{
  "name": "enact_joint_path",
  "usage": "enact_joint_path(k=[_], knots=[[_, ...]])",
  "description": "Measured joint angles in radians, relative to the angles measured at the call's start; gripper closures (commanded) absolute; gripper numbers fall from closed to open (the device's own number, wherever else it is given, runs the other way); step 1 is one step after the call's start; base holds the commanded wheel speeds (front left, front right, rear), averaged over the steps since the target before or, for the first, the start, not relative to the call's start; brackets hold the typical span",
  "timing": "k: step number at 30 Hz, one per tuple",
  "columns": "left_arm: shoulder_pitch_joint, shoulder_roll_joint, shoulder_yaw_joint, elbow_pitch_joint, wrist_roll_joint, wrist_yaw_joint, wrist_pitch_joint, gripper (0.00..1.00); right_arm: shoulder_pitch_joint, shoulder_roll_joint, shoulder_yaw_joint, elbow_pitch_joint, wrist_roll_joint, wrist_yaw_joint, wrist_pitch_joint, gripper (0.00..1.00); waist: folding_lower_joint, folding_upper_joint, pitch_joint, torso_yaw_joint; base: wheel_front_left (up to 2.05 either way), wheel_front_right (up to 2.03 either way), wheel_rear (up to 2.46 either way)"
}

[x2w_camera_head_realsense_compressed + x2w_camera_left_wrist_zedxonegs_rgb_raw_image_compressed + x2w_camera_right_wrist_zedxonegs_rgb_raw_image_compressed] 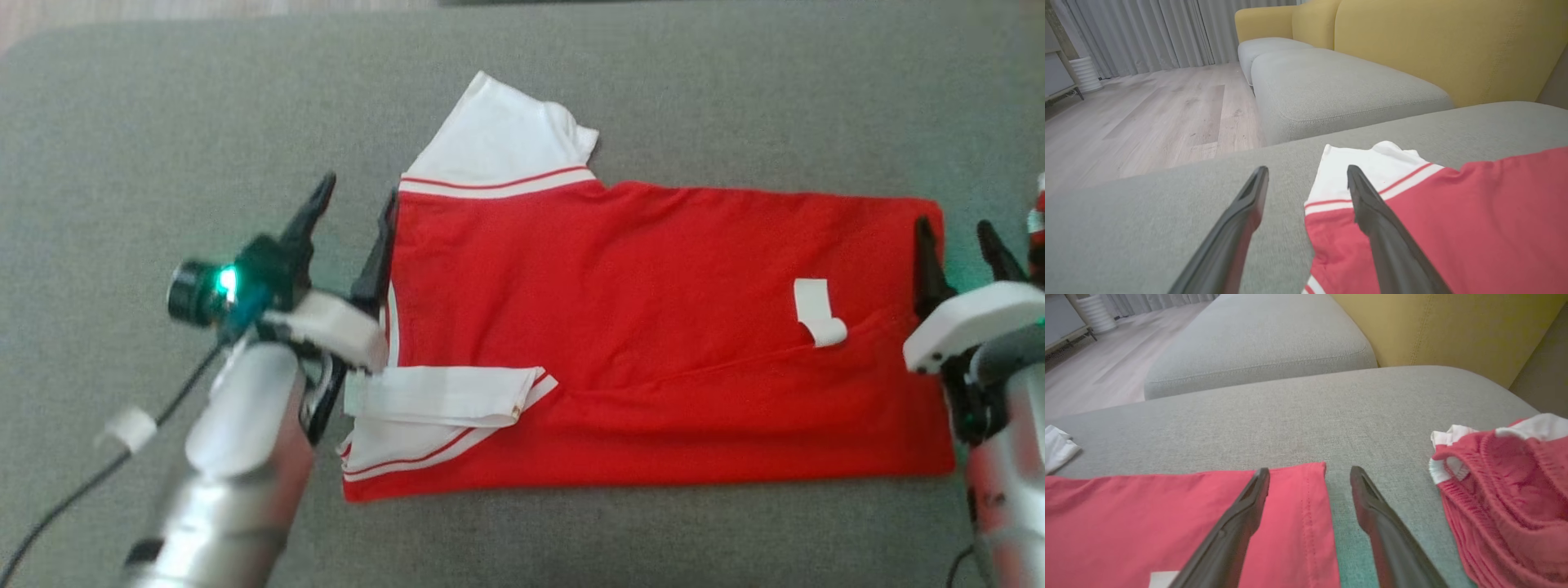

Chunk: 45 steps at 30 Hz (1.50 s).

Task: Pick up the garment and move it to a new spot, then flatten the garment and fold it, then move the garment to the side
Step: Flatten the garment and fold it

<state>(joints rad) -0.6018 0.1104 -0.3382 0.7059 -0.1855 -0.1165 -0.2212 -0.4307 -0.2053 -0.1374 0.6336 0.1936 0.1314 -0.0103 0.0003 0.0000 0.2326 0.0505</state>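
The long red shirt with white sleeves and trim (653, 327) lies folded lengthwise across the grey fabric seat cushion (163, 122), neck end by the left arm and hem by the right. From where I stand, the loose bits at the left look the likeliest trouble. One white sleeve (498, 131) sticks out past the far edge and the other (441, 396) is only laid over the front, so a pinch at that end could catch a single layer and drag the fold open. At the right, a crumpled red garment with an elastic waist (1502, 490) sits near the hem, and a careless reach might snag it too.

The left gripper (359, 189) stands wide and holds nothing, with one finger over bare cushion and the other above the shirt's shoulder edge. Whether it touches the cloth I cannot tell. The right gripper (953, 224) is just as wide and empty, straddling the hem corner.
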Motion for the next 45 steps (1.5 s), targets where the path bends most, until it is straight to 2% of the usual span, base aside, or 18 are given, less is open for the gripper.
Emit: enact_joint_path(k=[8, 14, 18, 22, 23, 25, 36, 45], knots=[[-0.118, 0.005, -0.061, 0.109, -0.040, -0.011, -0.001, 0.00, -0.107, -0.051, 0.023, 0.099, 0.017, 0.000, 0.046, 0.00, -0.0001, 0.0000, 0.069, 0.001, 0.00, 0.00, 0.00], [-0.200, 0.018, -0.170, 0.133, -0.110, -0.016, 0.009, 0.00, -0.161, -0.067, 0.076, 0.147, 0.055, 0.000, 0.056, 0.00, -0.0002, 0.0000, 0.094, 0.004, 0.00, 0.00, 0.00], [-0.237, 0.047, -0.223, 0.145, -0.157, -0.016, 0.009, 0.00, -0.161, -0.068, 0.115, 0.174, 0.090, 0.000, 0.061, 0.26, -0.0003, 0.0000, 0.102, 0.003, 0.00, 0.00, 0.00], [-0.248, 0.061, -0.303, 0.152, -0.209, -0.016, 0.026, 0.00, -0.176, -0.080, 0.153, 0.184, 0.112, 0.000, 0.059, 0.59, -0.0003, 0.0000, 0.109, -0.002, 0.00, 0.00, 0.00], [-0.255, 0.065, -0.324, 0.152, -0.225, -0.016, 0.029, 0.00, -0.183, -0.085, 0.161, 0.185, 0.116, 0.000, 0.053, 0.68, -0.0003, 0.0000, 0.112, -0.003, 0.00, 0.00, 0.00], [-0.279, 0.075, -0.366, 0.148, -0.263, -0.016, 0.047, 0.00, -0.197, -0.089, 0.174, 0.188, 0.121, 0.000, 0.041, 1.00, -0.0003, 0.0000, 0.119, -0.006, 0.00, 0.00, 0.00], [-0.491, 0.184, -0.561, 0.079, -0.502, -0.016, 0.191, 0.00, -0.295, -0.086, 0.244, 0.180, 0.155, 0.000, -0.060, 1.00, -0.0002, 0.0000, 0.206, -0.061, 0.00, 0.00, 0.00], [-0.591, 0.232, -0.629, 0.134, -0.571, -0.016, 0.209, 0.00, -0.363, -0.054, 0.330, 0.142, 0.214, 0.000, -0.097, 1.00, -0.0001, 0.0000, 0.289, -0.145, 0.00, 0.00, 0.00]])
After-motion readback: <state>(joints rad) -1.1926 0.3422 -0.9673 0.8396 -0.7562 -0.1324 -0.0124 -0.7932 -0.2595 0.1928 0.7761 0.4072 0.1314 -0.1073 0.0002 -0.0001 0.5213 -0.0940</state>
